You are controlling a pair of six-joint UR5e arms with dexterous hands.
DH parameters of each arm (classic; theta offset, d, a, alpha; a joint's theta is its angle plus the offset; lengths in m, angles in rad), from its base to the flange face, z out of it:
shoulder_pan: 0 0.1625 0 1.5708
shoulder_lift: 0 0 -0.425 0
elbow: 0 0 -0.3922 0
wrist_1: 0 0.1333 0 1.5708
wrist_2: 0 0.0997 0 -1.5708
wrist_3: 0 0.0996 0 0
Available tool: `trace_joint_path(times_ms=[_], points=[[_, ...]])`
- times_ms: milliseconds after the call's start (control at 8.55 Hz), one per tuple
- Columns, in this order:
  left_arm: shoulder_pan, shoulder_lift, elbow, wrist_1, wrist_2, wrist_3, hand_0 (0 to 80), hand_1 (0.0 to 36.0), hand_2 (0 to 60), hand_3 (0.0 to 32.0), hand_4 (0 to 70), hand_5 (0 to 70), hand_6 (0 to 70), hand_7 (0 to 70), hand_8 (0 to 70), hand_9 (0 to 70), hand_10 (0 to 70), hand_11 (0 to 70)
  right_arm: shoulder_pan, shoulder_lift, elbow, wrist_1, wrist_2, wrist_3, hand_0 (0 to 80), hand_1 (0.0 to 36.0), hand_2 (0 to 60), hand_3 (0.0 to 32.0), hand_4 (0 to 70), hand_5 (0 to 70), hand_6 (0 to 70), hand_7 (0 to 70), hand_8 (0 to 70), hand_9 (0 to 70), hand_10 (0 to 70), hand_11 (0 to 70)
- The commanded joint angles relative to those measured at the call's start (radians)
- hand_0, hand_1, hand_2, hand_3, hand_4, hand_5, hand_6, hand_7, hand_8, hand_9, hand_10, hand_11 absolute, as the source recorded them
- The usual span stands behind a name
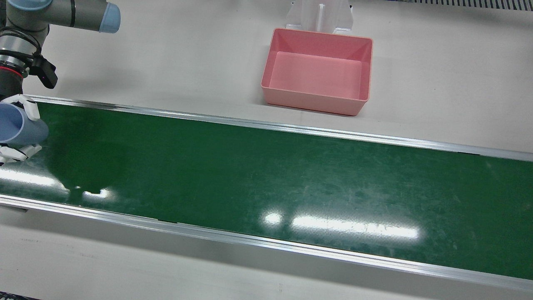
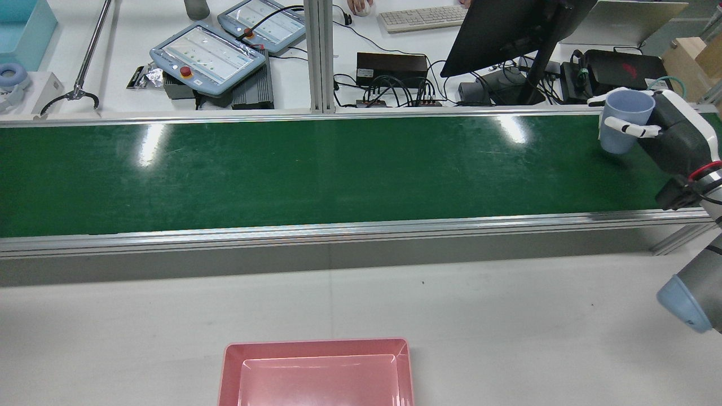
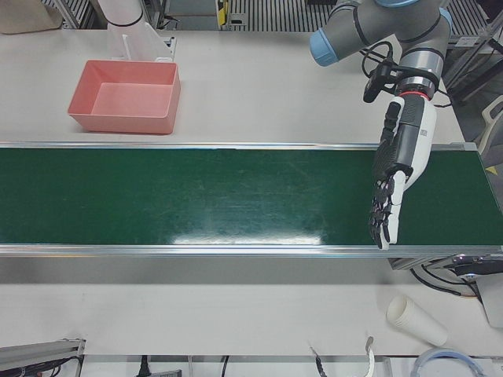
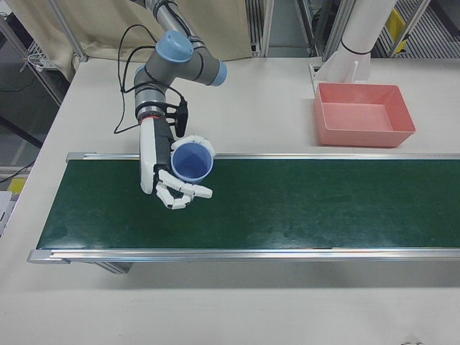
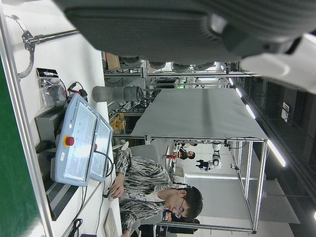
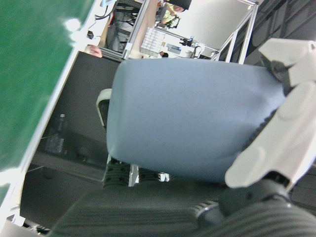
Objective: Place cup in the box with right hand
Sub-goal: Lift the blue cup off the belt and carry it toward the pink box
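My right hand (image 4: 162, 169) is shut on a light blue cup (image 4: 192, 162) and holds it upright above the right end of the green conveyor belt (image 4: 287, 205). The cup also shows in the rear view (image 2: 623, 121), at the front view's left edge (image 1: 16, 125), and large in the right hand view (image 6: 192, 118). The empty pink box (image 1: 318, 100) stands on the white table beyond the belt, far from the cup; it also shows in the right-front view (image 4: 363, 136). My left hand (image 3: 397, 169) is open with straight fingers over the belt's other end.
The belt has raised aluminium rails (image 1: 266, 125) along both sides. A white arm pedestal (image 1: 320, 16) stands just behind the box. A white paper cup (image 3: 415, 320) lies on the operators' side of the table. Teach pendants (image 2: 208, 53) and a monitor (image 2: 507, 34) stand beyond the belt.
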Motion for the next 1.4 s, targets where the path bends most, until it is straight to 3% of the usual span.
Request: trace_joint_path(times_ms=[0,234,351,585,936,1053,1170,1287], points=[[0.000,0.000,0.000,-0.001,0.000,0.000,0.0,0.0,0.0,0.0,0.0,0.0,0.0,0.0,0.0,0.0,0.0,0.0,-0.079,0.009,0.308,-0.169,0.006,-0.057,44.6,18.0,60.0,0.0,39.9,13.1,29.6,70.0,54.5,70.0,59.0,70.0],[0.000,0.000,0.000,-0.001,0.000,0.000,0.0,0.0,0.0,0.0,0.0,0.0,0.0,0.0,0.0,0.0,0.0,0.0,-0.259,0.093,0.480,-0.303,0.044,-0.157,46.0,19.4,60.0,0.0,40.7,13.4,29.6,70.0,53.8,70.0,58.7,70.0],[0.000,0.002,0.002,-0.001,0.000,0.000,0.0,0.0,0.0,0.0,0.0,0.0,0.0,0.0,0.0,0.0,0.0,0.0,-0.391,0.096,0.552,-0.329,0.126,-0.224,45.4,18.2,58.4,0.0,38.0,13.1,28.9,70.0,53.3,70.0,58.2,70.0],[0.000,0.000,0.002,-0.002,0.000,0.000,0.0,0.0,0.0,0.0,0.0,0.0,0.0,0.0,0.0,0.0,0.0,0.0,-0.685,0.157,0.568,-0.327,0.264,-0.367,43.7,16.7,57.1,0.0,38.0,12.6,28.3,70.0,52.9,70.0,57.6,70.0],[0.000,0.000,0.002,-0.002,0.000,0.000,0.0,0.0,0.0,0.0,0.0,0.0,0.0,0.0,0.0,0.0,0.0,0.0,-1.012,0.227,0.555,-0.269,0.444,-0.609,39.9,13.4,51.7,0.0,35.4,11.7,26.7,70.0,51.6,70.0,56.3,70.0],[0.000,0.000,0.001,-0.001,0.000,0.000,0.0,0.0,0.0,0.0,0.0,0.0,0.0,0.0,0.0,0.0,0.0,0.0,-1.085,0.224,0.552,-0.211,0.488,-0.692,41.7,13.0,44.0,0.0,34.4,10.8,24.4,70.0,47.7,70.0,50.6,70.0],[0.000,0.000,0.002,-0.001,0.000,0.000,0.0,0.0,0.0,0.0,0.0,0.0,0.0,0.0,0.0,0.0,0.0,0.0,-1.125,0.231,0.507,-0.151,0.509,-0.739,44.7,11.1,26.3,0.0,32.0,8.8,20.0,64.7,40.0,62.0,38.9,54.9],[0.000,0.000,0.002,-0.001,0.000,0.000,0.0,0.0,0.0,0.0,0.0,0.0,0.0,0.0,0.0,0.0,0.0,0.0,-1.145,0.245,0.428,-0.066,0.522,-0.745,45.2,6.8,0.2,0.0,13.5,5.0,12.1,42.5,19.8,35.1,16.4,24.3]])
